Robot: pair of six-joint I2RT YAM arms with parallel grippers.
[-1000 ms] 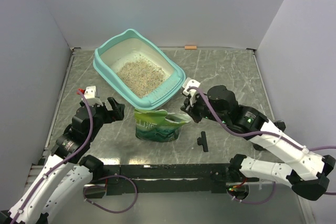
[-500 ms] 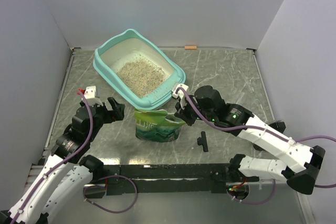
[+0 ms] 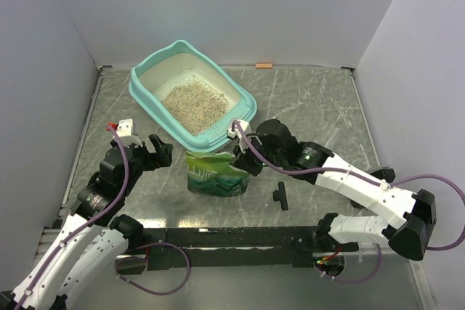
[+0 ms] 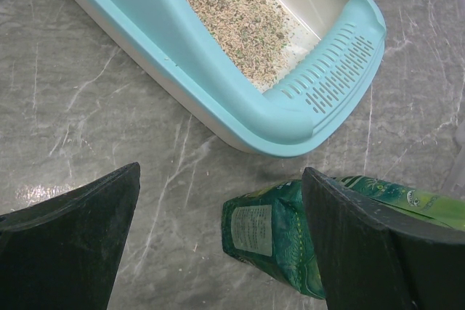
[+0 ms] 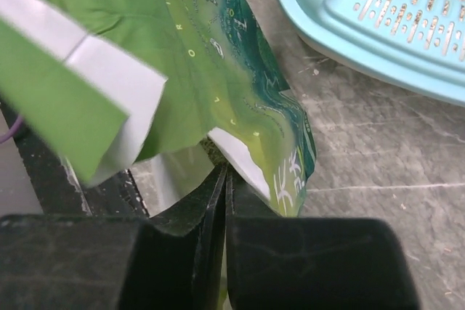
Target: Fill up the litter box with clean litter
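A small black T-shaped part [image 3: 280, 195] lies on the grey marbled table [image 3: 312, 107] near the arm bases, to the right of a green pouch [image 3: 214, 173]. The pouch stands crumpled between the two arms, just in front of the litter box.

The right gripper [image 3: 243, 159] is at the pouch's upper right edge. In the right wrist view its jaws are pressed together with only a thin slit between them, and the edge of the pouch runs behind their tips, which point into its open mouth and pinch nothing. The left gripper [image 3: 158, 149] hangs just left of the pouch with its jaws spread wide and nothing between them; the pouch shows beside its right finger.

Beyond both grippers sits the teal litter box [image 3: 216, 133], set at an angle, its slotted low end just behind the pouch. The clean litter [image 3: 195, 101] lies in a loose beige patch on the box's white floor, well apart from either pair of jaws. A small orange piece [image 3: 264, 65] rests at the table's far edge.
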